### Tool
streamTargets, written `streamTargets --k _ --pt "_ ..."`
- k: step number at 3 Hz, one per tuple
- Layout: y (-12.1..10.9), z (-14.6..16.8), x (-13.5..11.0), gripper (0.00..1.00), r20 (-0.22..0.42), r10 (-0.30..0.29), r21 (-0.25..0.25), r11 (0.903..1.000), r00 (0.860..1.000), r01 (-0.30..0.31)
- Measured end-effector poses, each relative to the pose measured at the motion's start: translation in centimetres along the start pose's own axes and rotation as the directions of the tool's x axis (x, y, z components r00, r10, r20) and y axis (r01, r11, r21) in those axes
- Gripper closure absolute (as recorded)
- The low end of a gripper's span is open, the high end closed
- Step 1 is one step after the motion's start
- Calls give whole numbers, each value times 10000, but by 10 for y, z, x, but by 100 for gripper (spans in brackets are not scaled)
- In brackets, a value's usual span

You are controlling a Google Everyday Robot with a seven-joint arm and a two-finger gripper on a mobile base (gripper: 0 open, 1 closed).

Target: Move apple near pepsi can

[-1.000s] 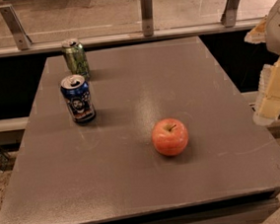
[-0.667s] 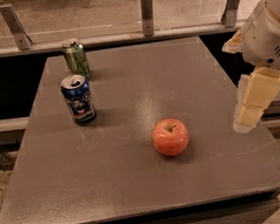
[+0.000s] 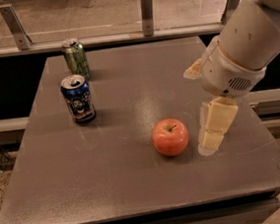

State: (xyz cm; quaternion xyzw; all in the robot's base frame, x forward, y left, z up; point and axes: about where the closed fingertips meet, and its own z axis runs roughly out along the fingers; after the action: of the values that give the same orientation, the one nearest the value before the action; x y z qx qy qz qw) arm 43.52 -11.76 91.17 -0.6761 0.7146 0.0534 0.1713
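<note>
The red-orange apple (image 3: 170, 137) sits on the grey table (image 3: 138, 193), right of centre and towards the front. The pepsi can (image 3: 78, 99), dark blue with a silver top, stands upright at the left of the table, well apart from the apple. My gripper (image 3: 211, 144) hangs from the white arm (image 3: 243, 49) that comes in from the upper right. It points down just right of the apple, low over the table, with a small gap between them. It holds nothing that I can see.
A green can (image 3: 76, 58) stands upright behind the pepsi can near the table's back left corner. A metal rail with posts (image 3: 146, 9) and glass runs behind the table. The table's right edge lies close beyond the gripper.
The arm has swung in from the right edge, moving left and down. The gripper now hangs beside the apple. The apple and both cans have not moved.
</note>
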Motion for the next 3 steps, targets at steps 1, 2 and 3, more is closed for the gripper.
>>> streamTargets --k 1,2,3 --pt "8 26 -13 0 399 -316 -299 9990 9987 328" --pt "16 47 -23 0 584 -553 -585 9966 9968 588" --pt "21 61 -26 0 621 -696 -835 9937 9956 747"
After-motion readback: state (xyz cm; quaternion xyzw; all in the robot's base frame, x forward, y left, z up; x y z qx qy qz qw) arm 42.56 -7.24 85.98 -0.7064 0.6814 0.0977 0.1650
